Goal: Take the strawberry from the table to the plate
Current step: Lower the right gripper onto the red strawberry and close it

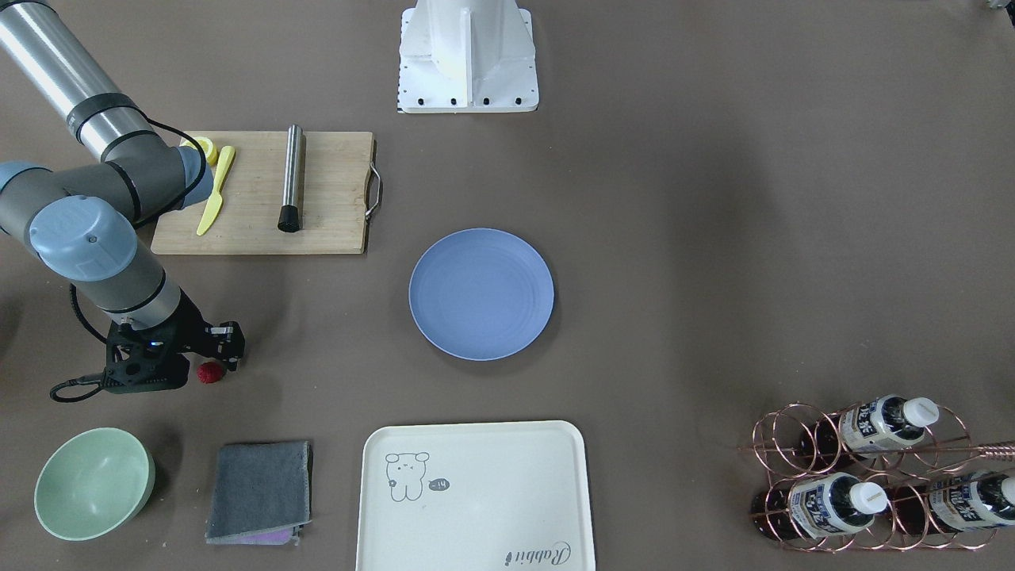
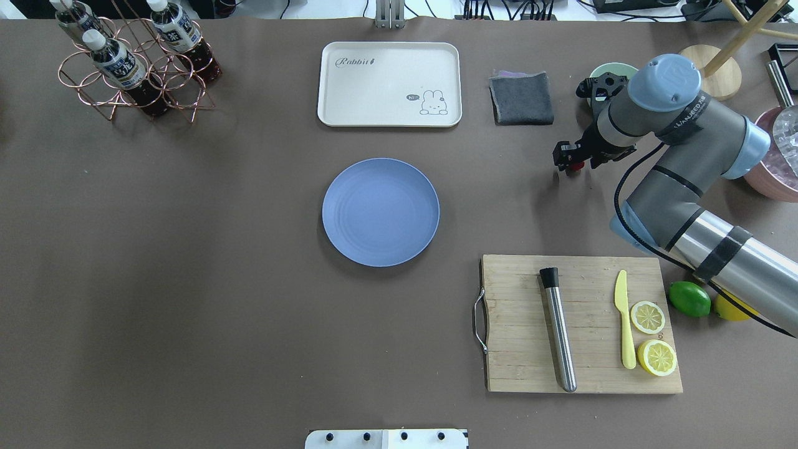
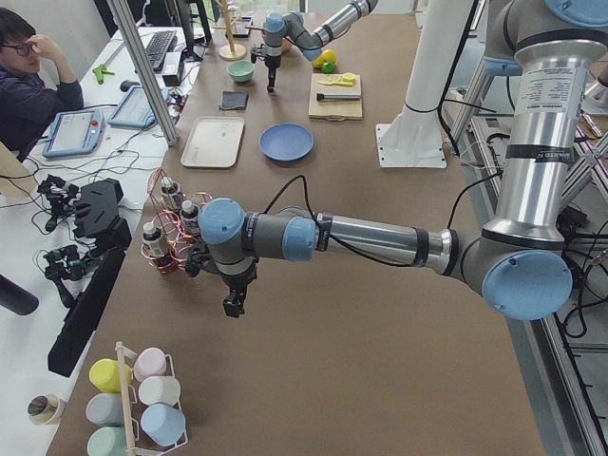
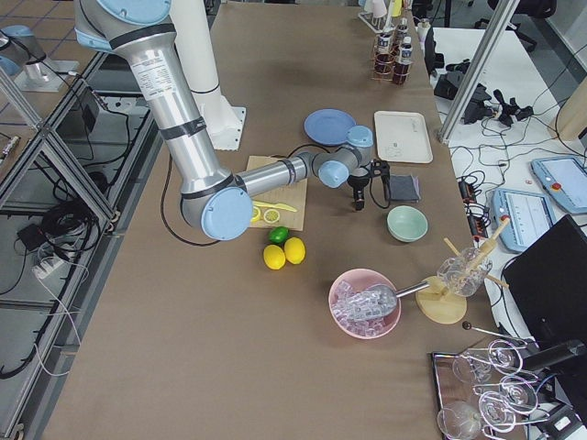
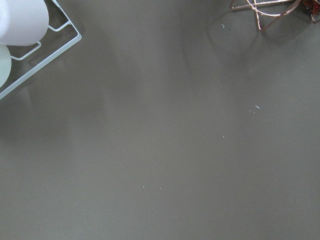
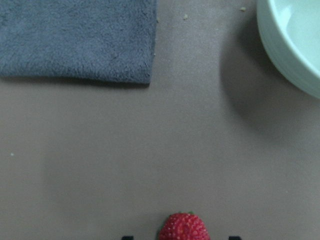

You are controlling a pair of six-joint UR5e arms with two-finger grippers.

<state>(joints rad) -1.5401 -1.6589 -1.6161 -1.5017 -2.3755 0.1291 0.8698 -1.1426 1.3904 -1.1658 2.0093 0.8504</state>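
Note:
The strawberry (image 1: 210, 372) (image 2: 576, 166), small, red and bumpy, lies on the brown table (image 1: 714, 238) at the robot's right, far from the plate. My right gripper (image 1: 212, 361) (image 2: 573, 161) hangs straight over it, open. In the right wrist view the strawberry (image 6: 184, 227) sits at the bottom edge with a clear gap to each dark fingertip (image 6: 127, 237). The blue plate (image 1: 480, 293) (image 2: 380, 212) lies bare at the table's middle. My left gripper (image 3: 233, 304) hovers high over bare table at the other end, and I cannot tell if it is open or shut.
A mint-green bowl (image 1: 93, 482) and a folded grey cloth (image 1: 260, 492) lie just beyond the strawberry. A cream tray (image 1: 474, 496) sits past the plate. The cutting board (image 1: 333, 198) holds a knife, a steel rod and lemon halves. A copper bottle rack (image 1: 872, 476) stands at the far end.

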